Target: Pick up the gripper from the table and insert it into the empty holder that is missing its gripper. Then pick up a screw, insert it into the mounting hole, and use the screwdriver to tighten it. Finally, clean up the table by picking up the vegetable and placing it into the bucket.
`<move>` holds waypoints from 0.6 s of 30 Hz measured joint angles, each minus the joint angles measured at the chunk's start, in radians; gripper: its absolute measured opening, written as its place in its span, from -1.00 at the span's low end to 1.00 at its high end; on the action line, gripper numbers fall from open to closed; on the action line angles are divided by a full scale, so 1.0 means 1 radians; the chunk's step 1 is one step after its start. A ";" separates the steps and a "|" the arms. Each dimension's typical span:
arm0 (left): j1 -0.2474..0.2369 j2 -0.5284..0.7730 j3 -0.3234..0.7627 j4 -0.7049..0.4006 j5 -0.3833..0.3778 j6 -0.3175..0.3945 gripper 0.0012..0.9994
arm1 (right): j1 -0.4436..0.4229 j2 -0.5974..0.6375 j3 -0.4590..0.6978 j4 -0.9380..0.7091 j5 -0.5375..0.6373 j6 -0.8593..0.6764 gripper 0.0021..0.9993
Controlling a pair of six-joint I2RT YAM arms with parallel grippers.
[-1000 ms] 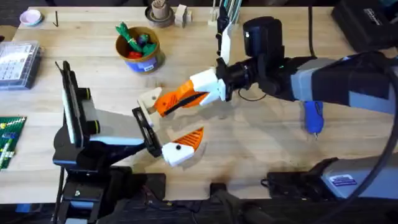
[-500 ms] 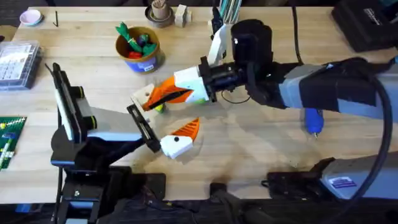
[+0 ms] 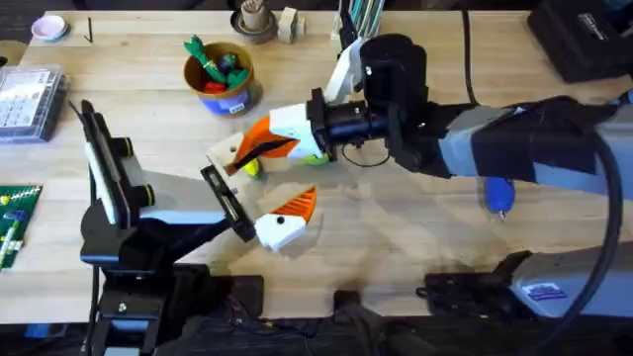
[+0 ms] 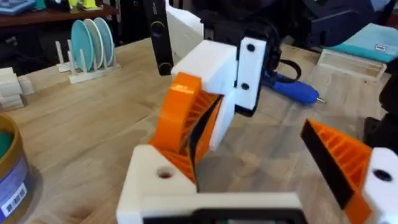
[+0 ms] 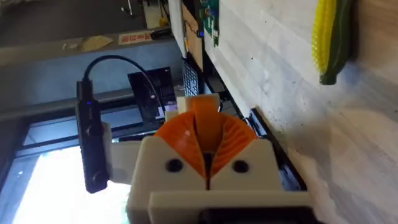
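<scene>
Pale wooden surface (image 3: 415,237) carries both arms. The right gripper (image 3: 259,146) reaches across to the middle, its fingers pinched on the small orange wedge (image 4: 180,121), held against the left gripper's (image 3: 259,194) bare white holder (image 3: 226,154). The left fingers stand wide. The yellow vegetable (image 5: 329,40) lies just beside; the bucket (image 3: 220,77) and screwdriver (image 3: 497,193) sit apart.

Bright, even light (soft shadows); wrist views' foregrounds blurred
</scene>
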 joint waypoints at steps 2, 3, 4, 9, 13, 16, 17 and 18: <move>0.002 0.001 0.000 0.000 0.001 0.009 0.99 | 0.003 0.000 0.000 0.001 0.001 0.000 -0.99; 0.003 0.001 0.000 0.000 0.001 0.012 0.99 | 0.005 0.000 0.000 0.003 0.003 -0.001 -0.99; 0.005 0.001 0.000 0.000 0.002 0.014 0.99 | 0.006 0.000 0.000 0.004 0.005 -0.002 -0.99; 0.008 0.001 0.000 0.000 0.001 0.019 0.99 | 0.013 0.000 0.000 0.006 0.005 -0.027 -0.99; 0.008 0.001 0.000 0.000 0.002 0.024 0.99 | 0.013 0.000 0.000 0.005 -0.013 -0.063 -0.99; 0.008 0.001 0.000 0.000 0.009 0.034 0.99 | 0.006 0.000 0.000 0.000 -0.047 -0.092 -0.73; 0.008 0.001 0.000 0.000 0.013 0.038 0.99 | 0.003 0.000 0.000 -0.003 -0.057 -0.103 -0.60; 0.007 0.001 0.000 -0.001 0.022 0.045 0.99 | -0.001 0.000 0.000 -0.007 -0.072 -0.111 -0.51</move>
